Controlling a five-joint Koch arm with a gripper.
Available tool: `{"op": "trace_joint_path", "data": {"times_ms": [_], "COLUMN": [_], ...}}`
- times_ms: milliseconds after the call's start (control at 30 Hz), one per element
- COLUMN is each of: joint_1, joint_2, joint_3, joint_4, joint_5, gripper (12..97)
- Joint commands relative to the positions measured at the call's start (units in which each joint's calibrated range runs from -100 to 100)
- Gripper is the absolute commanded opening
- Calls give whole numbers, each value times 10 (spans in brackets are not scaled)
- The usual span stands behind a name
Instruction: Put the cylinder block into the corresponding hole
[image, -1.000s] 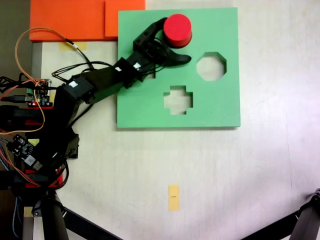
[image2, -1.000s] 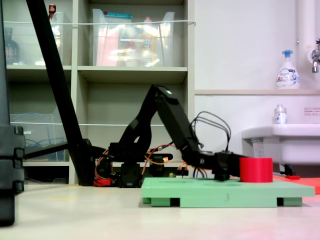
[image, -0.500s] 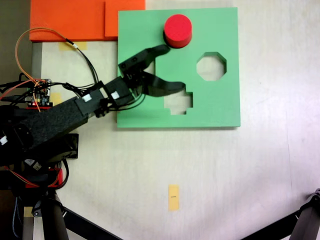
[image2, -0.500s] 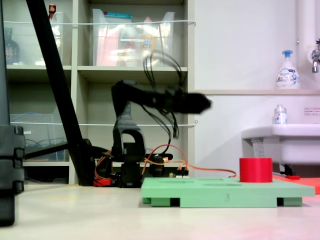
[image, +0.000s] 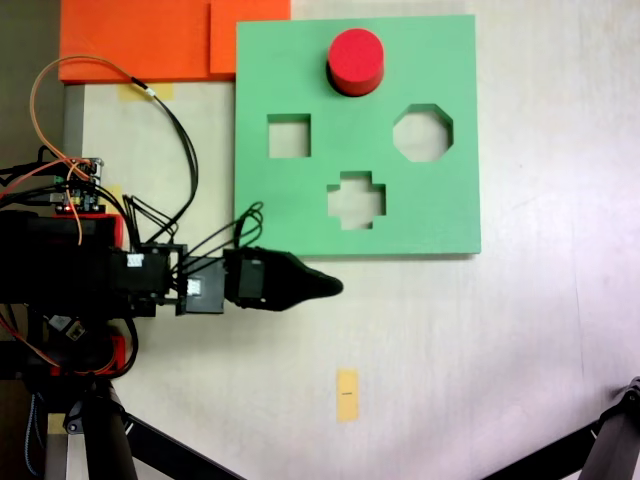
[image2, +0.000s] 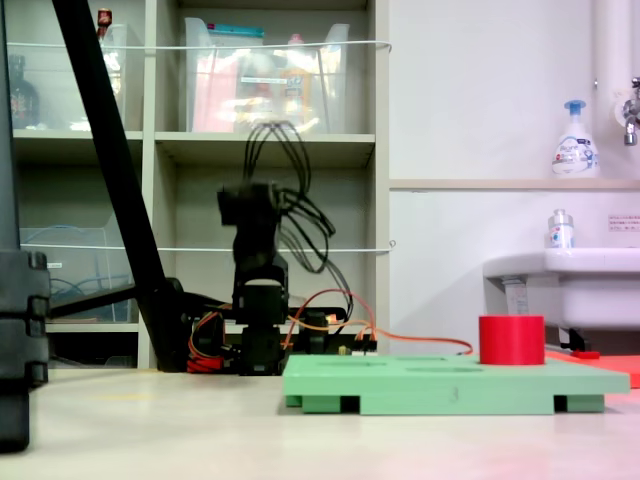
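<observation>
The red cylinder block stands upright near the far edge of the green foam board, with nothing holding it. In a fixed view from the side the cylinder block rises well above the board. The circular hole is hidden; I cannot tell whether the cylinder sits in it. My gripper hangs over the bare table in front of the board's near left corner, pointing right. Its jaws are together with nothing between them. The arm is folded back over its base.
The board shows a square cut-out, an octagonal cut-out and a cross-shaped cut-out. Orange foam sheets lie at the top left. A yellow tape mark is on the table. Wires and circuit boards crowd the left side.
The gripper let go of the cylinder block, rose, and swung back off the board to the table in front of it. Its jaws went from open to shut. The cylinder stayed put.
</observation>
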Motion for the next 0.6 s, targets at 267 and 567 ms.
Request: {"op": "trace_joint_path", "data": {"times_ms": [267,567], "joint_1": [1,2], "joint_2": [-12,-12], "joint_3": [-429,-429], "joint_4": [219,149], "joint_5": [-34,-33], "gripper": [449,449]}}
